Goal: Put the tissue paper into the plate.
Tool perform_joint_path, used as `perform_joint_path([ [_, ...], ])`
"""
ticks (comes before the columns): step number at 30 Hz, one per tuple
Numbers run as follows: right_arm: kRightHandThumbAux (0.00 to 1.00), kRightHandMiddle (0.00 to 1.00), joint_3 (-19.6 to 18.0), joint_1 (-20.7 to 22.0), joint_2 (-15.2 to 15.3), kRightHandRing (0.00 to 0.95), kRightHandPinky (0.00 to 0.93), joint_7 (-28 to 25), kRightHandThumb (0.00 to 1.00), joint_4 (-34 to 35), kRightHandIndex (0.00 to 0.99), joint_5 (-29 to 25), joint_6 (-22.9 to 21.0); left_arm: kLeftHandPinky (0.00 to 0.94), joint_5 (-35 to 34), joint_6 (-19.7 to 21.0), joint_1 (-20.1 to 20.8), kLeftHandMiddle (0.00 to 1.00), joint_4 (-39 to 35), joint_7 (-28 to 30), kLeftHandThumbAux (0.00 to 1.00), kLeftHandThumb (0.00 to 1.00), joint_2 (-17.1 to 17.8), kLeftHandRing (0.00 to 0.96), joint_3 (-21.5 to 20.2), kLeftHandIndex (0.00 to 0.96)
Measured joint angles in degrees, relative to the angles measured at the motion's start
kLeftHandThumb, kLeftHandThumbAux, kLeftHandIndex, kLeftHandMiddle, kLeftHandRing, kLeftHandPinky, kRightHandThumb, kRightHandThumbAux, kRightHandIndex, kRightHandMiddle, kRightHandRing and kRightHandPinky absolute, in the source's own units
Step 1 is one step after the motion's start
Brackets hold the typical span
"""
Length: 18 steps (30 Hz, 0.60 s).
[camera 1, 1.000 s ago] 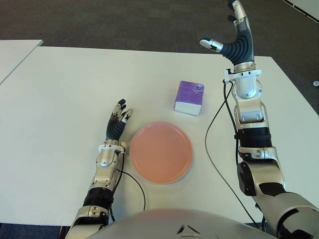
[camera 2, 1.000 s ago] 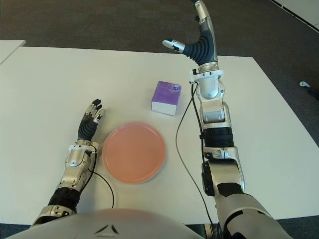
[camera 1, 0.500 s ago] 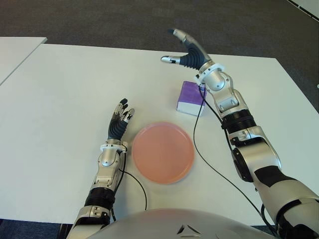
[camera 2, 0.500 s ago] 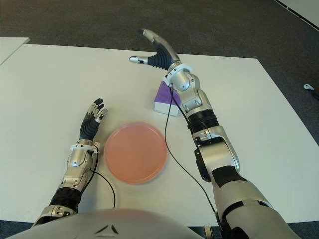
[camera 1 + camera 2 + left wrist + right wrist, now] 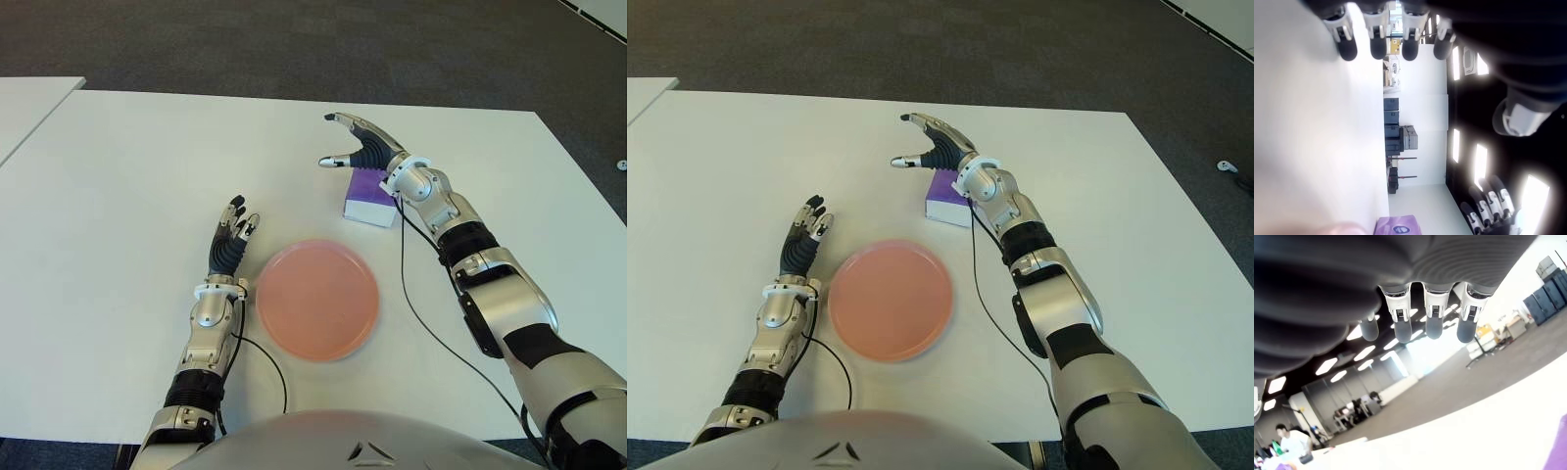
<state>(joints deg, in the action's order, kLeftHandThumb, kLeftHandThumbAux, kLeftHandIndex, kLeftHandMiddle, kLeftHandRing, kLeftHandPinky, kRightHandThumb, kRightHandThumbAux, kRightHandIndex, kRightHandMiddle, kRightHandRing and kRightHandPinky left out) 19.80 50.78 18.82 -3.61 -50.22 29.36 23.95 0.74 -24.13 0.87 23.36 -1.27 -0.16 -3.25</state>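
A purple tissue pack [image 5: 368,199] with a white lower band sits on the white table [image 5: 127,176], just behind and right of the pink plate [image 5: 316,299]. My right hand [image 5: 350,142] hovers over the pack's far left corner, fingers spread and holding nothing; its wrist covers part of the pack. The right wrist view shows straight fingertips [image 5: 1434,328] and a sliver of purple at the edge. My left hand [image 5: 232,238] shows open just left of the plate. The pack [image 5: 1397,227] also appears far off in the left wrist view.
A black cable [image 5: 416,299] runs from my right forearm across the table beside the plate. Another thin cable [image 5: 266,367] loops near my left forearm. A second white table [image 5: 29,103] stands at the far left. Dark carpet lies beyond the table's far edge.
My right arm has swung down and leftward from raised high behind the table to just above the tissue pack. The left hand, plate and pack have stayed put.
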Motion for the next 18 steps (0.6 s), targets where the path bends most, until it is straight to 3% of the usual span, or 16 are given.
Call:
perform_joint_path([
  [18, 0.403, 0.0, 3.27, 2.02, 1.97, 0.0, 0.0, 0.62, 0.138, -4.12, 0.0, 3.68, 1.03, 0.0, -0.08, -0.88, -0.01, 0.0, 0.34, 0.0, 0.449, 0.0, 0.14, 0.0, -0.16, 0.0],
])
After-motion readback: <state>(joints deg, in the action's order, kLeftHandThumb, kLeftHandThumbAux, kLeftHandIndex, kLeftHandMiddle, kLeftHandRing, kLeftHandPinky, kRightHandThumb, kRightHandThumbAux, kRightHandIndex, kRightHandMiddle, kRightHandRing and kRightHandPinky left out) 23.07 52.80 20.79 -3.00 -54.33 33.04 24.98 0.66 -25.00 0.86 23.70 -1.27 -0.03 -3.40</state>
